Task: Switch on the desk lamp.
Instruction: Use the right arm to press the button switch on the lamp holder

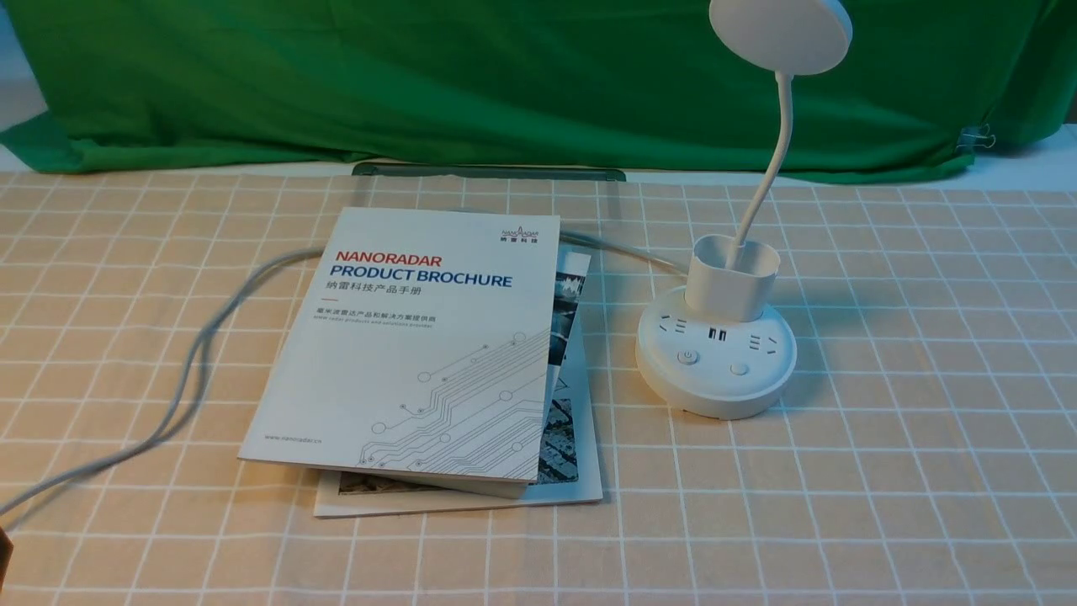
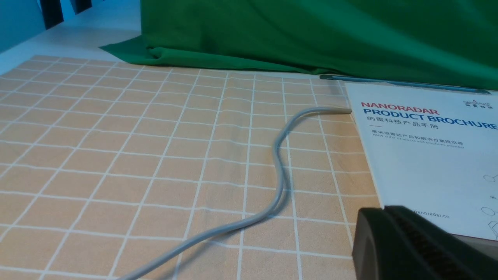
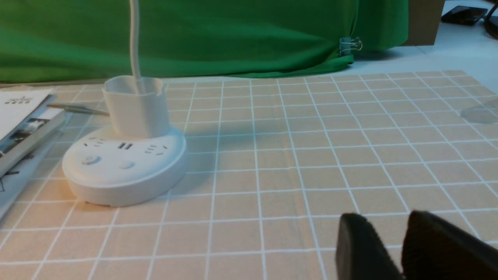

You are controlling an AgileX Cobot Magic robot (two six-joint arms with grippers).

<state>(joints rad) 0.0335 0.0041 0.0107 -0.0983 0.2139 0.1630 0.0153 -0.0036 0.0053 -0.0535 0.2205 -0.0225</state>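
The desk lamp [image 1: 715, 362] stands right of centre on the checked cloth, and its lamp head does not look lit. Its round disc head [image 1: 781, 34] is at the top edge, on a thin curved neck [image 1: 770, 168] rising from a cup holder [image 1: 730, 278]. Two buttons [image 1: 688, 357] [image 1: 739, 369] sit on the front of the puck base. In the right wrist view the base [image 3: 124, 179] lies well ahead of my right gripper [image 3: 387, 217], which is open and empty. My left gripper [image 2: 384, 210] is shut, held up above the table, short of the brochure.
A white product brochure [image 1: 421, 345] lies left of the lamp on top of another booklet [image 1: 580, 480]. The lamp's grey cable [image 1: 193, 362] snakes from under it to the left front edge. A green cloth [image 1: 421, 84] hangs along the back.
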